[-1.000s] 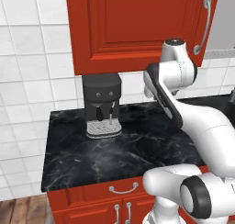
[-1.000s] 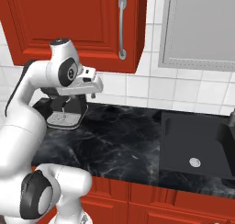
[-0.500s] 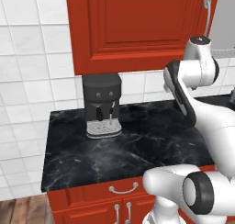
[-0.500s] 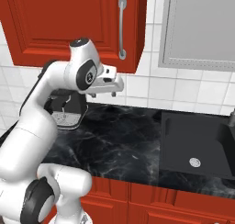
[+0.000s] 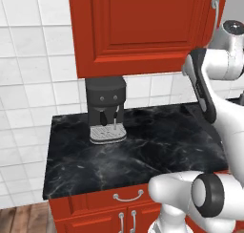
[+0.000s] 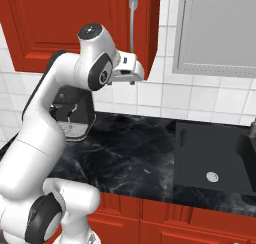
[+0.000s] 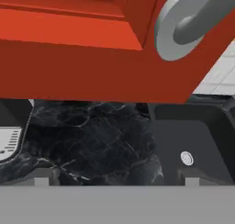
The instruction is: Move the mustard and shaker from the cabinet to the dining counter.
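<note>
Left base view, arm: over the last second the white arm has swung from the middle of the picture up and to the right; it now stands against the right edge of the closed cabinet [image 5: 143, 31], near the silver handle [image 5: 216, 10].
Left base view, counter: the black marbled counter [image 5: 143, 151] carries a dark coffee machine [image 5: 106, 109]; neither has moved.
Right base view, gripper: the gripper [image 6: 135, 77] has climbed from in front of the coffee machine [image 6: 74, 113] to just under the lower end of the handle [image 6: 132, 33], beside the door's bottom corner. The sink [image 6: 215, 158] lies to the right.
Hand view, cabinet: the underside and lower door edge of the cabinet [image 7: 82, 62] sit close above, and the handle's round foot [image 7: 176, 28] is near at upper right.
Hand state: the fingertips [image 7: 42, 181] stand far apart at the bottom of the hand view, gripping nothing.
Mustard and shaker: not to be seen; judging by the shut door, they are presumably inside.
Meaning for the task: the rise looks like an approach to the handle, so opening the door is the step in hand and nothing has been carried over yet.
</note>
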### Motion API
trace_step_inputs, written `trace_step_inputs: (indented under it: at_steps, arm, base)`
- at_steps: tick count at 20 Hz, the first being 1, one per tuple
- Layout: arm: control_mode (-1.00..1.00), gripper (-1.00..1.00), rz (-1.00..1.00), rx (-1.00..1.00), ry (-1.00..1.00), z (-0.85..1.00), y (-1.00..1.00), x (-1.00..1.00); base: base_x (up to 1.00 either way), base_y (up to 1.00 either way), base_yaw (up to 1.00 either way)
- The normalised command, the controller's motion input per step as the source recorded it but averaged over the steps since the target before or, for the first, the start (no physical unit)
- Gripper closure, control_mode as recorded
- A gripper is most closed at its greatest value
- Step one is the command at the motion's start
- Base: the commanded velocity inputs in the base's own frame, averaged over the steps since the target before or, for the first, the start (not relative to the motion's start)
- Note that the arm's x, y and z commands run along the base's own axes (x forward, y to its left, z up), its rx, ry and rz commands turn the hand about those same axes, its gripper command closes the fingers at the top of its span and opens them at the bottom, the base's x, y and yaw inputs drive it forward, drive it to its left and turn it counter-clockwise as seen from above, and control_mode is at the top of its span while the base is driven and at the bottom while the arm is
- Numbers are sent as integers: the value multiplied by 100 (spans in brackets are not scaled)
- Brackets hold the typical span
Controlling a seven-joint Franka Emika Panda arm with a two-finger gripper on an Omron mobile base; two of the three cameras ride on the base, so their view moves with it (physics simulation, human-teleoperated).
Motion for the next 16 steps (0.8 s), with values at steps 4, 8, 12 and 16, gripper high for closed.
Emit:
trace_step_inputs:
  at_steps: [4,8,12,16]
  arm:
    - [-100,-100,-3,10,-17,71,-34,7]
    - [-100,-100,-4,16,-22,49,-19,11]
    - [-100,-100,-6,9,-26,22,-2,18]
    - [-100,-100,-5,6,-30,2,0,22]
  base:
    - [0,0,0]
    - [0,0,0]
    - [0,0,0]
    - [0,0,0]
